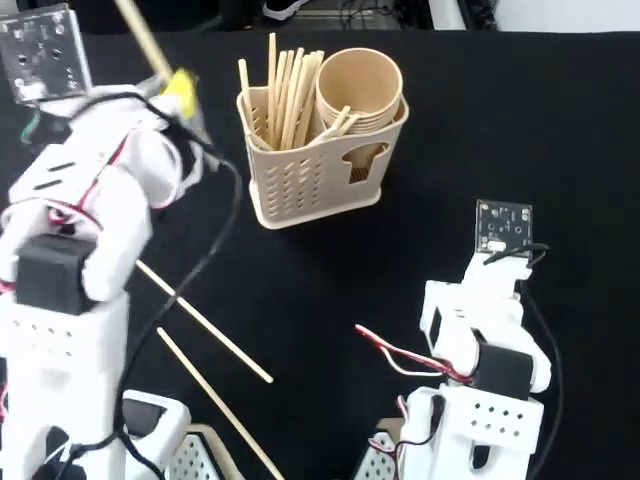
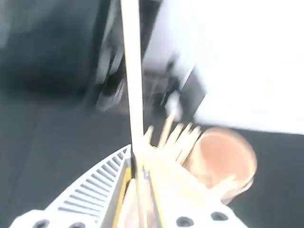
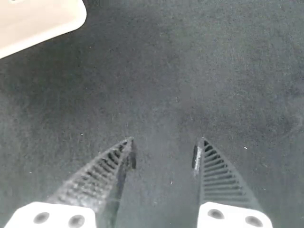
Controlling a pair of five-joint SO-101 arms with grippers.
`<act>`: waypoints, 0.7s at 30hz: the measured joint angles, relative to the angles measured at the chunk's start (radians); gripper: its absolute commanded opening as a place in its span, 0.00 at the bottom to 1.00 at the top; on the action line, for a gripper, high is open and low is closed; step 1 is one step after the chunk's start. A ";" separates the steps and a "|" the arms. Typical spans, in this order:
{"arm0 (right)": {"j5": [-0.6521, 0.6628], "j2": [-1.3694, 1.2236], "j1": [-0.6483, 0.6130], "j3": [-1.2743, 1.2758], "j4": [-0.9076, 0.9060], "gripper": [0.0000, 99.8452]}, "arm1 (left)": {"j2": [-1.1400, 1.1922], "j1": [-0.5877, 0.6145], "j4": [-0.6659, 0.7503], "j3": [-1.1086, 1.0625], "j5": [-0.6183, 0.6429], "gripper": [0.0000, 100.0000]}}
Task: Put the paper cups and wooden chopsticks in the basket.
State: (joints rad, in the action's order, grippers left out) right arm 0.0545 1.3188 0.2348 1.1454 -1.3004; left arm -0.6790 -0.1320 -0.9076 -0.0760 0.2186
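The beige slotted basket (image 1: 318, 182) stands at the back centre of the black table. It holds several wooden chopsticks (image 1: 290, 95) upright and a stack of paper cups (image 1: 360, 88). My left gripper (image 1: 182, 98) is raised just left of the basket and is shut on one chopstick (image 1: 140, 35) that points up and away. In the left wrist view that chopstick (image 2: 133, 80) rises from between the fingers (image 2: 102, 190), with the cups (image 2: 223, 159) beyond. Two chopsticks (image 1: 205, 320) (image 1: 220, 405) lie on the table at front left. My right gripper (image 3: 164, 154) is open over bare cloth.
The right arm (image 1: 485, 345) sits folded at the front right, well clear of the basket. A corner of the basket (image 3: 38, 19) shows far off in the right wrist view. A black cable (image 1: 215, 250) hangs from the left arm over the table.
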 measured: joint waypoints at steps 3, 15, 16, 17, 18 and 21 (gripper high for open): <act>0.000 0.000 0.000 0.000 0.000 0.21 | -0.005 -0.037 0.285 -0.149 -0.080 0.03; 0.000 0.000 0.000 0.003 0.000 0.21 | -0.008 -0.137 0.838 -0.574 -0.229 0.03; 0.000 0.000 0.000 0.003 0.000 0.21 | -0.008 -0.141 0.859 -0.594 -0.230 0.03; 0.000 0.000 0.000 0.003 0.000 0.21 | -0.008 -0.143 0.881 -0.612 -0.232 0.03; 0.000 0.000 0.000 0.003 0.002 0.21 | -0.008 -0.149 0.895 -0.632 -0.235 0.03; 0.000 0.000 0.000 0.003 0.003 0.21 | -0.008 -0.153 0.913 -0.698 -0.235 0.03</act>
State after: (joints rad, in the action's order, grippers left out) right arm 0.0545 1.3188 0.2348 1.1485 -1.2973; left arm -0.6866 -0.2854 0.0054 -0.7741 -0.0161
